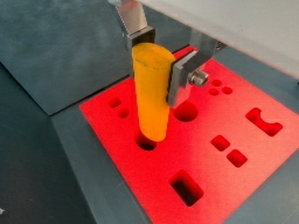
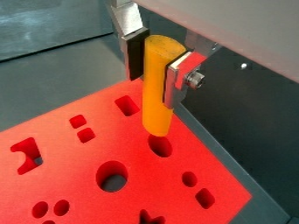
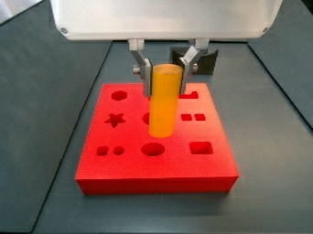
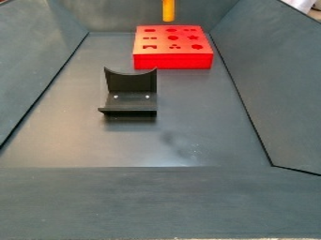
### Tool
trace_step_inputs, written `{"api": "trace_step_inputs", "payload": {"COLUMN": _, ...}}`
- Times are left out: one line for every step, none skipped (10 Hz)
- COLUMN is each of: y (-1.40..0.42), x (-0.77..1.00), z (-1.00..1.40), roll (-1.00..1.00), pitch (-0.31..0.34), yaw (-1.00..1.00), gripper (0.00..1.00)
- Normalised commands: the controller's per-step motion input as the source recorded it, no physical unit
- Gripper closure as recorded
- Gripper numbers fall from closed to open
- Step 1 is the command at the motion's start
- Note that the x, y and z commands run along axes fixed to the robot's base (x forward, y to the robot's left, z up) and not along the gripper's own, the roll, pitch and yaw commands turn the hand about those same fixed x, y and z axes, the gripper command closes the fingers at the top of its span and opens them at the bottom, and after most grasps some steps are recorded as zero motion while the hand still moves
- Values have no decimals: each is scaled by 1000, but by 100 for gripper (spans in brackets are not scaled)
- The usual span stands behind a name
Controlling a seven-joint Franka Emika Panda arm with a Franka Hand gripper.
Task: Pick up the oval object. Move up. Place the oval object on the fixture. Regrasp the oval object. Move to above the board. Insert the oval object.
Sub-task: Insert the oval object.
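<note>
My gripper (image 1: 162,54) clamped on oval object (image 1: 149,92), upright | peg tip just over a hole in board (image 3: 123,169) | fixture (image 4: 128,94) well apart | no legible writing

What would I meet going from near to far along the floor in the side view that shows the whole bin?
Dark L-shaped fixture → flat bright red board with cut-out holes → yellow-orange oval peg standing upright over the board's far part, held by the gripper, which is out of frame there.
</note>
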Motion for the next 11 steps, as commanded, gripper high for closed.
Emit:
{"api": "trace_step_inputs", "payload": {"y": 0, "x": 229, "z": -140, "roll": 121, "pitch": 0, "yaw": 114, "gripper": 100}}
{"api": "trace_step_inputs", "payload": {"y": 0, "x": 146, "z": -177, "roll": 123, "pitch": -11, "yaw": 57, "gripper": 100}}
{"api": "trace_step_inputs", "payload": {"y": -66, "x": 54, "z": -240, "roll": 121, "pitch": -57, "yaw": 31, "gripper": 100}}
{"api": "trace_step_inputs", "payload": {"y": -43, "x": 0, "z": -303, "roll": 129, "pitch": -74, "yaw": 71, "gripper": 100}}
{"api": "trace_step_inputs", "payload": {"y": -31, "x": 0, "z": -263, "roll": 113, "pitch": -66, "yaw": 51, "gripper": 100}}
{"api": "trace_step_inputs", "payload": {"y": -14, "x": 0, "z": -226, "roll": 91, "pitch": -70, "yaw": 31, "gripper": 100}}
{"api": "trace_step_inputs", "payload": {"y": -20, "x": 0, "z": -189, "roll": 37, "pitch": -89, "yaw": 6, "gripper": 100}}
{"api": "trace_step_inputs", "payload": {"y": -89, "x": -17, "z": -146, "roll": 13, "pitch": -116, "yaw": 0, "gripper": 100}}
{"api": "trace_step_inputs", "payload": {"y": -97, "x": -29, "z": -94, "roll": 7, "pitch": -99, "yaw": 0, "gripper": 100}}
{"api": "trace_step_inputs", "payload": {"y": -74, "x": -23, "z": -20, "roll": 0, "pitch": -114, "yaw": 0, "gripper": 100}}
{"api": "trace_step_inputs", "payload": {"y": 0, "x": -20, "z": -31, "roll": 0, "pitch": -104, "yaw": 0, "gripper": 100}}
